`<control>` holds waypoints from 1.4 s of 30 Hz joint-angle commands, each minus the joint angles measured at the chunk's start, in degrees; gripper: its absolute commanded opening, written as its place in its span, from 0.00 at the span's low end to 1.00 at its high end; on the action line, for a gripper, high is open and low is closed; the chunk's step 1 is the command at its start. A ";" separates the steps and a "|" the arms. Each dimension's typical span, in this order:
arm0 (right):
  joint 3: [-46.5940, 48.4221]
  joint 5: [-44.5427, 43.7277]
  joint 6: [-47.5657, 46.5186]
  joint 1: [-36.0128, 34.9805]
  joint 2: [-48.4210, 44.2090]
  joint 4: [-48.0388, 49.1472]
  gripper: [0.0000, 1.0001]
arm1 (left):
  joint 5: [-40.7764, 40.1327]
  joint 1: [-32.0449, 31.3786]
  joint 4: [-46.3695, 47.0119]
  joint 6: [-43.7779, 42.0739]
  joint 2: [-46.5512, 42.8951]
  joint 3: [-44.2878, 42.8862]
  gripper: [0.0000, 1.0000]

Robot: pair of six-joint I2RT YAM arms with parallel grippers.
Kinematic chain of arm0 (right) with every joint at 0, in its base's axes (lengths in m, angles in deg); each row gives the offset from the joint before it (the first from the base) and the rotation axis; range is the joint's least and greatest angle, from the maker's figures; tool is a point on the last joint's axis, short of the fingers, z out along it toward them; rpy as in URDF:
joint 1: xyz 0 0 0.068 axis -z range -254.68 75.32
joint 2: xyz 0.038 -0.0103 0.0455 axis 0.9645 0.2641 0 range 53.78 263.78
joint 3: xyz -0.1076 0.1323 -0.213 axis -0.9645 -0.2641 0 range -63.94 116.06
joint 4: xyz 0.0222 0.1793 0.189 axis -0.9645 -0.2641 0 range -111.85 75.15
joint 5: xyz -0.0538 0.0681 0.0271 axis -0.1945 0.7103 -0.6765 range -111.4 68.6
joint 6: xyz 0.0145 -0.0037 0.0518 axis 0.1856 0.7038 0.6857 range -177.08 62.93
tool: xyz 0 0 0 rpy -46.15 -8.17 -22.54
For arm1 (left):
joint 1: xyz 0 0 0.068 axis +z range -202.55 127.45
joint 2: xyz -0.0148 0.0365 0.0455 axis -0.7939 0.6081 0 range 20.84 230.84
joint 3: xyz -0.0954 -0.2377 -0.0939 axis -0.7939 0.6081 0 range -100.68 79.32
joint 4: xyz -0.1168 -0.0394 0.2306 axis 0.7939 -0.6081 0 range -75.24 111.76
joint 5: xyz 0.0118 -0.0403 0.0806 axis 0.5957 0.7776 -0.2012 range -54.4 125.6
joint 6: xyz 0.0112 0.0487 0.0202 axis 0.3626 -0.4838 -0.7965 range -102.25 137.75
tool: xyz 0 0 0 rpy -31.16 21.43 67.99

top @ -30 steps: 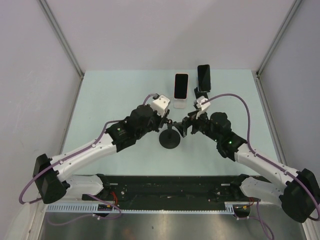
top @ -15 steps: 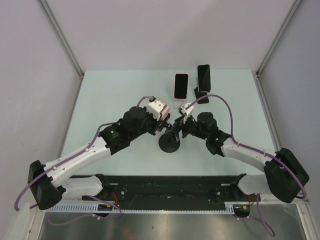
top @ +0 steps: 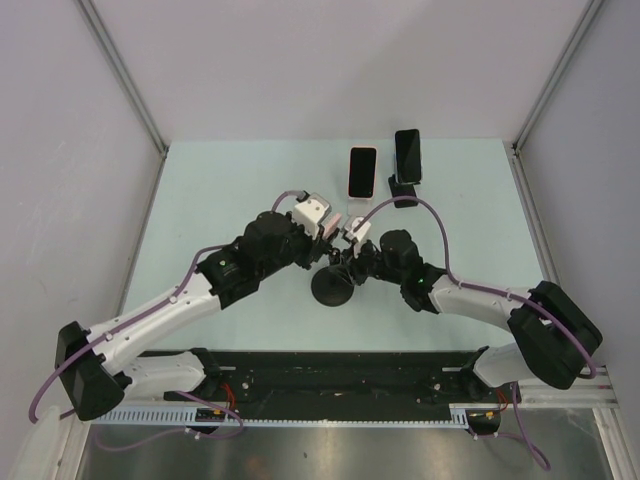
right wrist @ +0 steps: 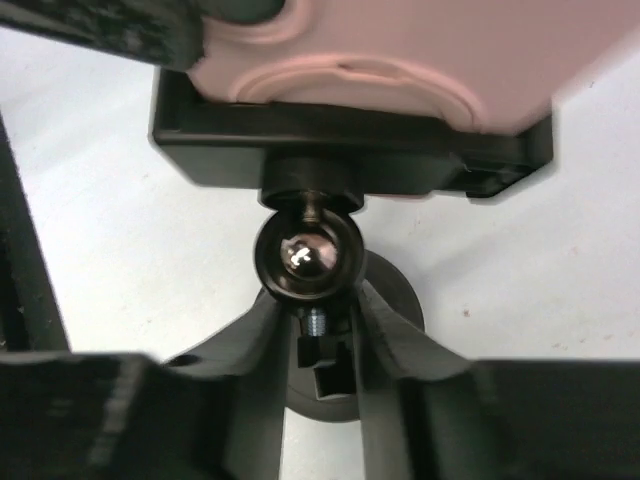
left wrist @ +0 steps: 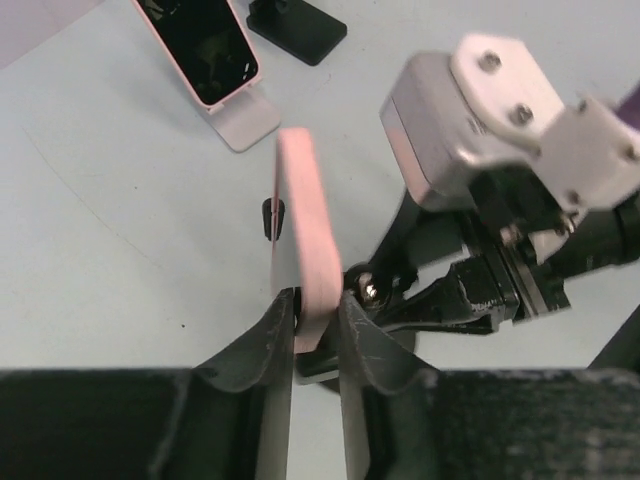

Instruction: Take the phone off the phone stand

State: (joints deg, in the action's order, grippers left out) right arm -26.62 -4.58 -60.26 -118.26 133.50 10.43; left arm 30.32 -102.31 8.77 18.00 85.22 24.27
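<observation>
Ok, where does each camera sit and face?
Top external: above, behind the bases, looking down on the table; left arm and right arm show.
Left wrist: looks along the left gripper, shut on the pink phone.
Right wrist: looks along the right gripper, clasping the phone stand.
Shared: both wrist views show phone and stand.

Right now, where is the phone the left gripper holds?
Mid-table in the top view, the pink phone sits in the black stand, pinched by the left gripper; the right gripper clasps the stand's neck.
</observation>
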 commanded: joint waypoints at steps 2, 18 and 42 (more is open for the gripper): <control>1.88 -1.87 -0.60 -1.95 0.35 4.08 0.20 | 3.96 -0.34 5.00 2.73 -1.71 0.55 0.42; 1.44 -5.75 -0.07 -4.68 -1.15 2.67 0.00 | -9.65 -0.34 11.93 7.48 0.05 4.15 0.54; 1.09 -4.87 0.90 -5.47 -1.24 3.20 0.00 | -11.33 -0.25 27.14 7.84 -0.22 12.51 0.38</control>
State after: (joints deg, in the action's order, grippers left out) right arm -26.57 -10.64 -61.09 -122.85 133.66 10.47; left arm 20.22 -102.41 31.59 25.85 85.35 36.47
